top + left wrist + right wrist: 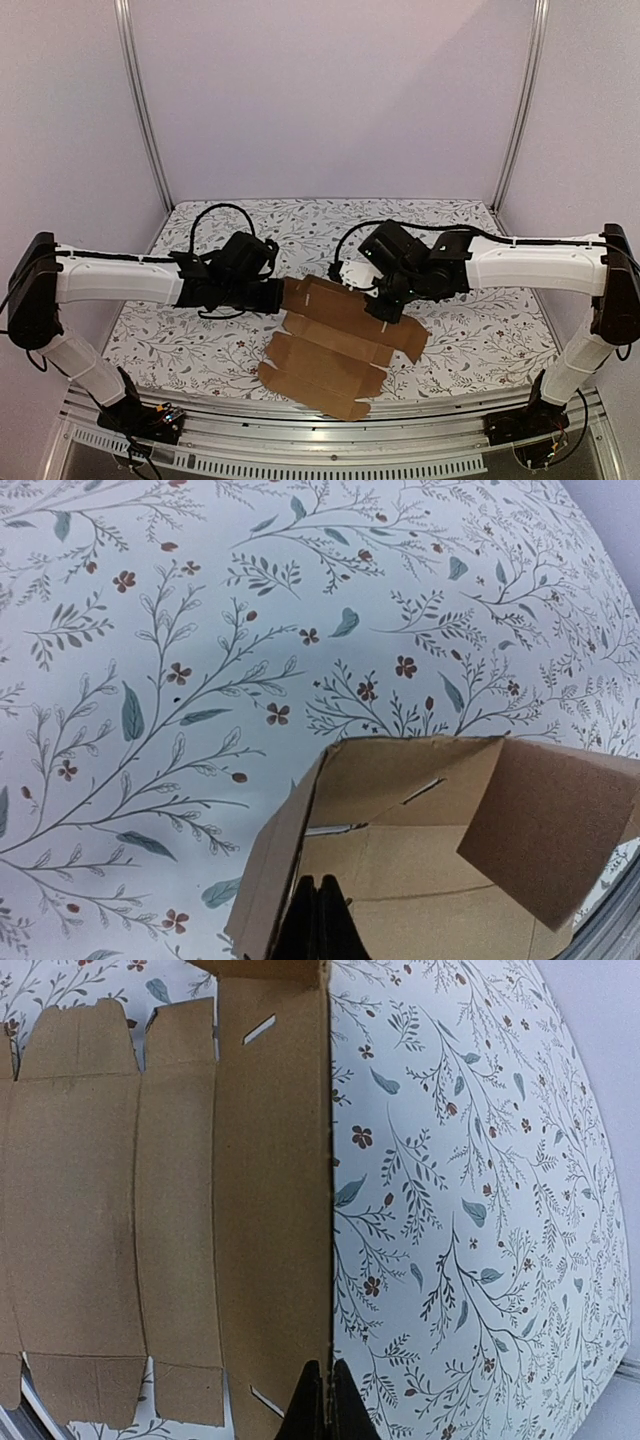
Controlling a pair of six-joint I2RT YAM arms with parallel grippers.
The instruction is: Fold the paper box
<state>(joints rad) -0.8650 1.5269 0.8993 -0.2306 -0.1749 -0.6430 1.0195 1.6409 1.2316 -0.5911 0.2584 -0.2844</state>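
The left pincer [320, 900] is clenched tight at the left end of the paper box [330, 345]. The paper box lies mostly flat on the counter [480, 330] between both pincers, folds running side to side, nothing inside. The right pincer [322, 1372], clenched too, sits at its back edge, just as near.

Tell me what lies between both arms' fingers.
Only the paper box: its brown sheet spans from left fingers to right fingers, in the top view.
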